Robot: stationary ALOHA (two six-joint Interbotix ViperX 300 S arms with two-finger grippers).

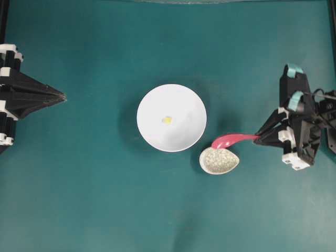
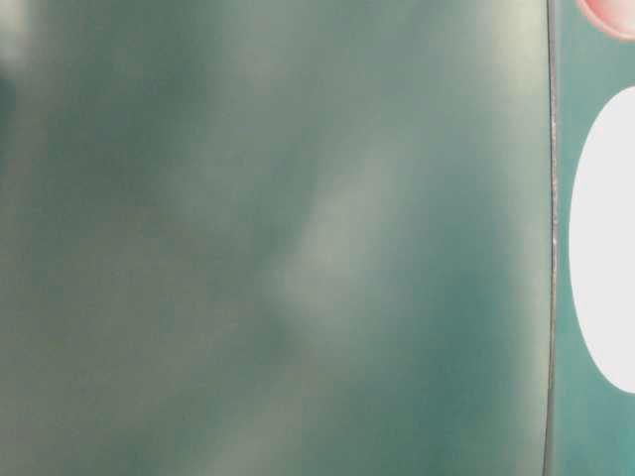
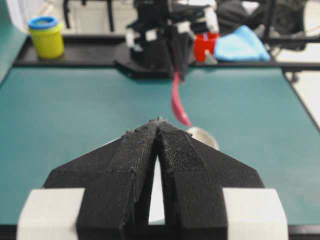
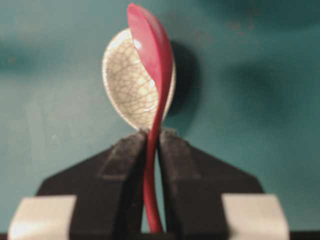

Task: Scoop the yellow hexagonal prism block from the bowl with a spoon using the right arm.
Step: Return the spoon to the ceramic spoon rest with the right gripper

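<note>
Yellow hexagonal prism block (image 1: pixel 166 119): one, a tiny piece lying near the middle of the bowl's floor, well apart from the right pincer and across the bowl from the spoon's scoop.
Bowl (image 1: pixel 184 100): one, large, round and plain white, standing on the surface between the two pincers, nearer the right one.
Spoon (image 1: pixel 231 140): one, glossy pink-red; its handle end sits between the right pincer's jaws and its scoop reaches out from the tips toward the bowl, above the spoon rest and just short of the bowl's rim. In the right wrist view it is turned on edge, its scoop rising ahead of the tips.
Spoon rest (image 1: pixel 219 160): one, small, oval, speckled, directly ahead of and below the right pincer's tips, just beside the bowl.
Right pincer (image 1: pixel 257 137): one, closed tight on the spoon's handle, the black pads pressed to both sides of it.
Left pincer (image 1: pixel 63 96): one, jaws drawn together with only a thin slit between them, holding nothing, pointing at the bowl from well away.
Surface (image 1: pixel 84 199): one, teal, carrying bowl and spoon rest.
Beyond the surface, past the right pincer in the left wrist view: one yellow tub with a blue lid (image 3: pixel 46 36), one red container (image 3: pixel 206 46), one blue cloth (image 3: pixel 241 44).
Table-level view: mostly a blur; only slivers of white and pink at its right edge.
</note>
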